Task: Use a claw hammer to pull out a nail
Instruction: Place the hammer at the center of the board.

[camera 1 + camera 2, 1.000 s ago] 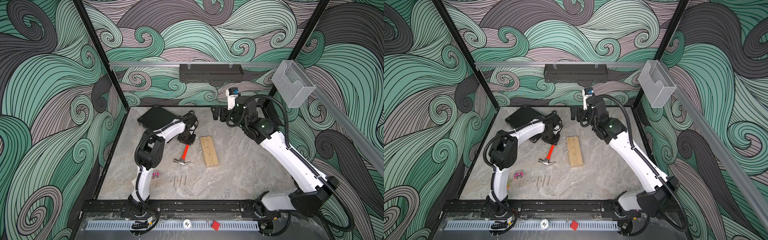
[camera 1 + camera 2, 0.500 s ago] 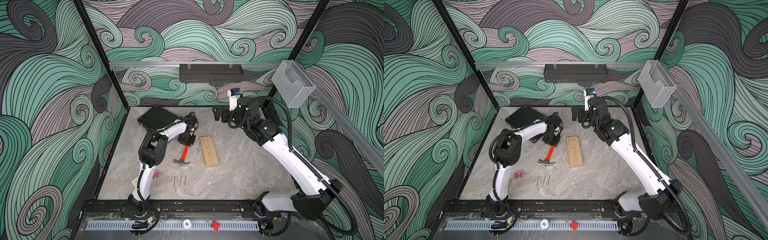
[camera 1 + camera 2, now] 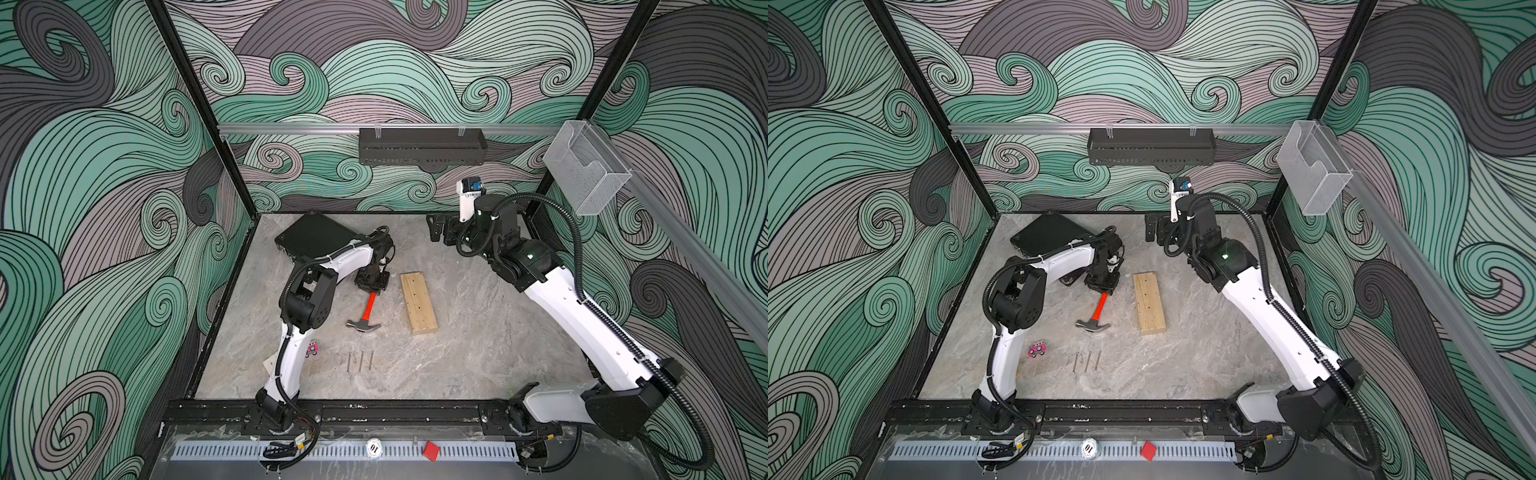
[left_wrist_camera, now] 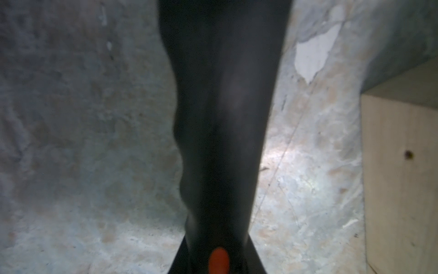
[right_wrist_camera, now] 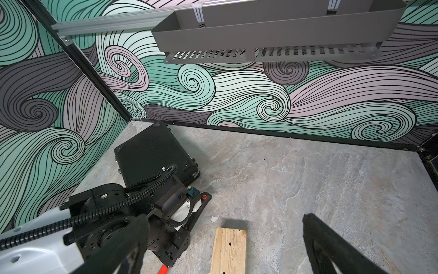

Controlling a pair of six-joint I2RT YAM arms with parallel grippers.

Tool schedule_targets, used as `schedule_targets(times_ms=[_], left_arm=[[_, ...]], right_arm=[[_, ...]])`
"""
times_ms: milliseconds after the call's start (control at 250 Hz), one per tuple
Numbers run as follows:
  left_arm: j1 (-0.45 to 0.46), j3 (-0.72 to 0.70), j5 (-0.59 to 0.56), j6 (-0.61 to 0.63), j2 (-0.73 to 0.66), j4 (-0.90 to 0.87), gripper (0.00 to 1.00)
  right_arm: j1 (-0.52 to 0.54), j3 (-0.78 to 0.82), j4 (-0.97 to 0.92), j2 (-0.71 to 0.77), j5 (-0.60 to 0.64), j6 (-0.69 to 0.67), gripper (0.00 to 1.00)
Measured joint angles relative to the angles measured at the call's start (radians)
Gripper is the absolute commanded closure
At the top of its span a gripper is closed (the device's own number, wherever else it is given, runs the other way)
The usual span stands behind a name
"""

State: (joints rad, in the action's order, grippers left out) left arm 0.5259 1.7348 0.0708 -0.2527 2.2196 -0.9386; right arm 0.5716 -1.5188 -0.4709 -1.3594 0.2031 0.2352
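The claw hammer (image 3: 364, 325) lies flat on the marble table in both top views, grey head toward the front, orange neck (image 3: 1099, 306) running back. My left gripper (image 3: 372, 283) points down onto its black handle (image 4: 222, 132) and is shut on it. In the left wrist view the handle fills the middle, with a red spot at its end. A pale wooden block (image 3: 418, 302) lies just right of the hammer, with small dark spots on top. Whether those spots are nail heads or holes I cannot tell. Three loose nails (image 3: 359, 360) lie in front. My right gripper (image 3: 436, 227) hangs open and empty, raised at the back.
A black case (image 3: 316, 237) lies at the back left, behind the left arm. A small pink toy (image 3: 1037, 349) sits by the left arm's base. A black shelf (image 3: 422, 145) hangs on the back wall. A clear bin (image 3: 586, 170) is fixed on the right rail.
The left arm's elbow has shifted slightly to the right while its gripper stays on the handle. The hammer has come down and slightly toward the front; the block and nails have not moved. The right arm has barely shifted.
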Motion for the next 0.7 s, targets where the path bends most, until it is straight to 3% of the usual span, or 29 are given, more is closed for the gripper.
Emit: schedule_targets(times_ms=[699], left_arm=[[0.000, 0.000, 0.006, -0.011, -0.001, 0.008, 0.49]], right_arm=[[-0.006, 0.024, 0.009, 0.000, -0.001, 0.000, 0.00]])
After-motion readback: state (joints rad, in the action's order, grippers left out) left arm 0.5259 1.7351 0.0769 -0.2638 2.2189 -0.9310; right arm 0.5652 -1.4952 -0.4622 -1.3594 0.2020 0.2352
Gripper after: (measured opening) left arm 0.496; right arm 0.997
